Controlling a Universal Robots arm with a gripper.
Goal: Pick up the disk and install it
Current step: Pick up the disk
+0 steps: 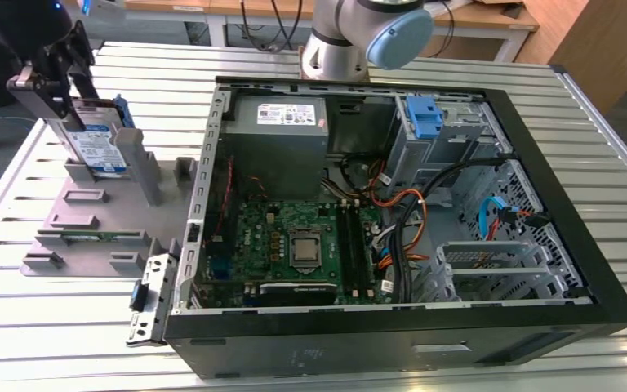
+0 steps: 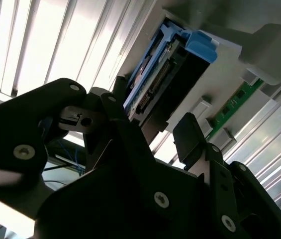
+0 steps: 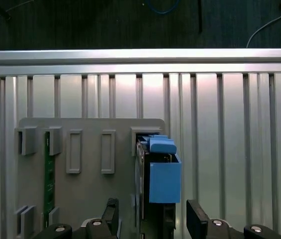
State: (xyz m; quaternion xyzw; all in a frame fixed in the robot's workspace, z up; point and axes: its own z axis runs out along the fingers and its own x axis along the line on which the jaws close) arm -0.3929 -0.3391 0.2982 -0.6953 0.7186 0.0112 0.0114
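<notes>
Slatted metal bench [image 1: 30,343] carries a grey stand [image 1: 95,214] whose posts prop the disk [image 1: 98,151] on edge, probably so its upper rim can be gripped from above. The open computer case [image 1: 401,335] lies well apart from the end effector [image 3: 155,214]. Its fingers [image 3: 111,215] are spread wide, straddling the disk, which stands between and just beneath them, apparently not yet squeezed.

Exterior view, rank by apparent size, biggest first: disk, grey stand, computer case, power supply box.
1. Computer case, by far the largest.
2. Grey stand.
3. Power supply box, inside the case.
4. Disk, upright in the stand and partly covered, so only part of it shows; smallest as seen.
</notes>
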